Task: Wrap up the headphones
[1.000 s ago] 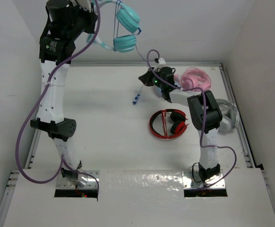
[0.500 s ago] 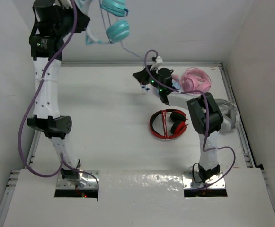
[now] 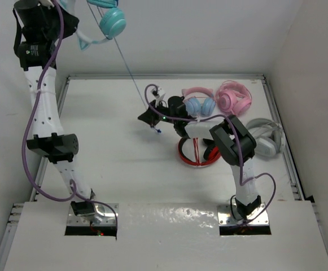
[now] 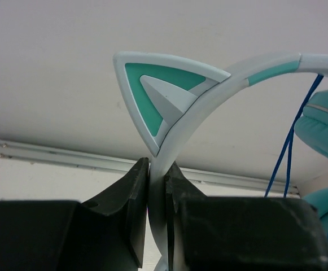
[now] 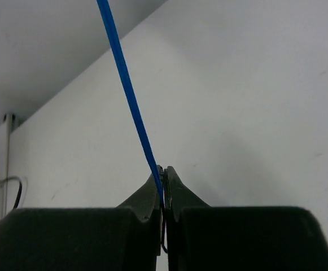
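The teal headphones hang high at the top left of the top view, above the table's back edge. My left gripper is shut on their pale mint headband, just below a cat ear. A teal ear cup shows at the right of the left wrist view. The thin blue cable runs straight and taut from the cups down to my right gripper, low over the middle of the table. My right gripper is shut on the cable. The plug end dangles below it.
Behind my right arm lie a pink-banded pair with blue cups and an all-pink pair. Red-and-black headphones lie under the right forearm. A grey-white pair sits by the right rail.
My left arm has swung left with the headphones. My right gripper has slid left over the table, still pinching the cable, which is now pulled straight.
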Tool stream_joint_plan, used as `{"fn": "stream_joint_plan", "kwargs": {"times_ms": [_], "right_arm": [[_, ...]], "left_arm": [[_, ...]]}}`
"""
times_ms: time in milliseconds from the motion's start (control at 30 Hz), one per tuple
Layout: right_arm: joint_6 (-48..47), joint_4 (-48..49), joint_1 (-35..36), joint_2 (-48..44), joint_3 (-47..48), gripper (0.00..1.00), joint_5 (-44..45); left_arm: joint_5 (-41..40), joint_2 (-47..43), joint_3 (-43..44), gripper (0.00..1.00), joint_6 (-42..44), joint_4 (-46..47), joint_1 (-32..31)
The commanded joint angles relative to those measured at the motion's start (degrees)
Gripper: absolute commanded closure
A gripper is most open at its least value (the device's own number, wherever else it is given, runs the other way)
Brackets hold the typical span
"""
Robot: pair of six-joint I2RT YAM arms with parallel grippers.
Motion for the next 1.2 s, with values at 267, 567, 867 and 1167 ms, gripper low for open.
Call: {"fn": "stream_joint_plan", "kwargs": {"times_ms": [267,567,867,1167], "right_arm": [[-23.02,-24.31,7.36,-9.23,2.4,1.0,-12.21],[-33.02,-39.77,7.45,-17.22,11.98,1.0,-11.08],[-46.06,-52.72,4.64,-22.85,27.09,1.0,6.05],[-47.73,-50.87,-0.11,-22.15,37.82,1.0,12.66]], "left_arm": [[-17.91,1.85,-5.26,1.0,3.0,15.23,3.51],[-31.97,2.04,-20.54,1.0,29.97,27.62,-2.38],[-25.31,0.81,-30.55,1.0,46.49,30.53,-7.91],[-20.91,-5.61,-46.84,1.0,60.15,29.84,-18.81]]}}
